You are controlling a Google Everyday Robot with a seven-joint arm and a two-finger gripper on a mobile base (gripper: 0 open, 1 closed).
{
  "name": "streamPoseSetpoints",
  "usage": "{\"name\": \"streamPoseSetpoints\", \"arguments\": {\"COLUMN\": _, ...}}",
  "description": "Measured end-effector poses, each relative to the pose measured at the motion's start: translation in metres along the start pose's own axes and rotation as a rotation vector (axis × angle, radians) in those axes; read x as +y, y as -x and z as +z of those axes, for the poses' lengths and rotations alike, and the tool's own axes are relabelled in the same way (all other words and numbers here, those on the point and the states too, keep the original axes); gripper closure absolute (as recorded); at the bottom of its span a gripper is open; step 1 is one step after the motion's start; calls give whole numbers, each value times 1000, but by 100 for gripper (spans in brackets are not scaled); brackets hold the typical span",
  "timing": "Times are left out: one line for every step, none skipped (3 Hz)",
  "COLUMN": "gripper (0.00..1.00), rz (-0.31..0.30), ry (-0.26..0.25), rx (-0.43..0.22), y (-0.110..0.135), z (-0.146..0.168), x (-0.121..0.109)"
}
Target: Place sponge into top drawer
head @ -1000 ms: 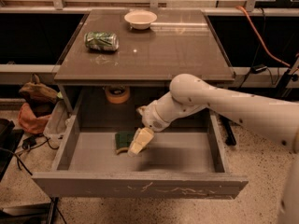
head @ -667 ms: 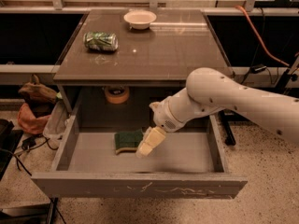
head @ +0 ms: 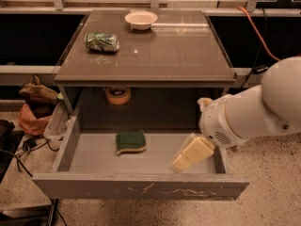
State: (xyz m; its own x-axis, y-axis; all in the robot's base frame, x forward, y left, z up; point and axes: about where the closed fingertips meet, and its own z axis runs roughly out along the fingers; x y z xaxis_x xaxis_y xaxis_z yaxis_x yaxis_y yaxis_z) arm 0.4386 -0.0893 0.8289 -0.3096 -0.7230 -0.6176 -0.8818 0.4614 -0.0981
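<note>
Sponge [head: 130,141] is already laid flat in the top drawer [head: 141,186]. Pincer [head: 190,154] is held empty over the drawer's right side, though its opening can't be told. Only pulling clear is needed next, probably.

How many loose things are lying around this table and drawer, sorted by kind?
Sponge: 1, in the open top drawer
Crushed can: 1, on the table
Bowl: 1, on the table
Tape roll: 1, in the recess under the tabletop
Total: 4
The robot's tool hovers over the drawer's right side, apart from the sponge.
</note>
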Motion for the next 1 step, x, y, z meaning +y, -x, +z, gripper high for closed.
{"name": "streamPoseSetpoints", "arguments": {"gripper": 0, "rz": -39, "ry": -69, "rx": 14, "y": 14, "z": -31, "x": 9}}
